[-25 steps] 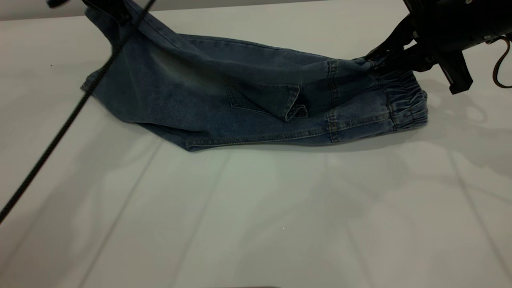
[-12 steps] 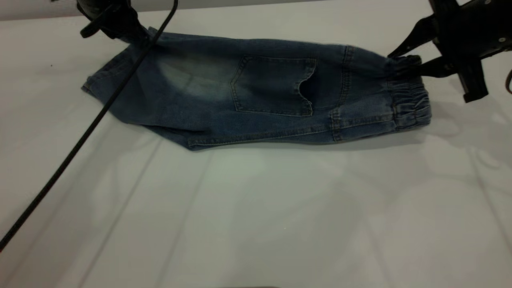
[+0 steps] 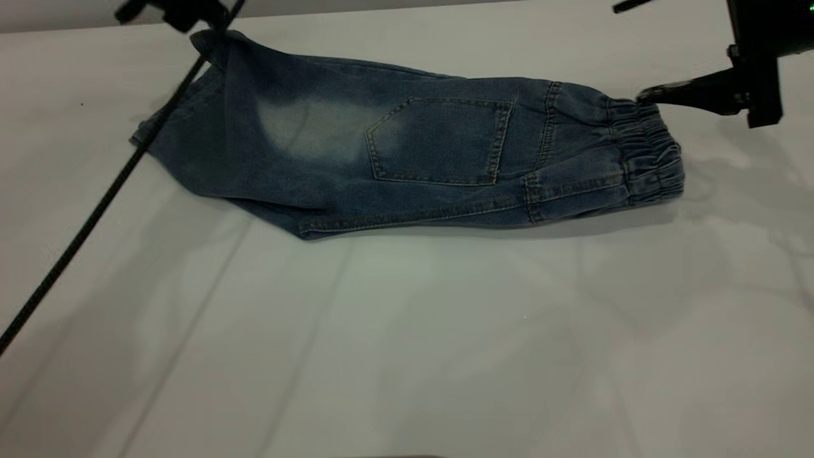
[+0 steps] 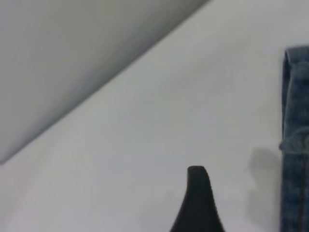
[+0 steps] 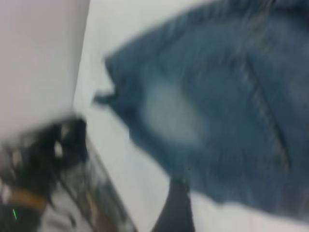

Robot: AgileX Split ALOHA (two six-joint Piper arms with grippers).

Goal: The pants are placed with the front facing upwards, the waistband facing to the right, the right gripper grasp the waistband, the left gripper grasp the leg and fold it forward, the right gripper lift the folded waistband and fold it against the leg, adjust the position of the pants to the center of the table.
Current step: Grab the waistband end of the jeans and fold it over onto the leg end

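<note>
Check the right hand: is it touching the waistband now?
Cannot tell. In the exterior view one finger of the right hand ends right at the waistband, with no plain gap and no plain contact; the right wrist view doesn't show it.

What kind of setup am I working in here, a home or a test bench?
Most likely a lab test bench: a broad plain white table holds only one pair of small denim pants, with a black arm at each far corner and a black cable trailing across.

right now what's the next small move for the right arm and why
Probably lower the right gripper onto the waistband and close. The pants already lie folded lengthwise on the table, its jaws stand open just beside the band, and the left gripper is at the leg end.
</note>
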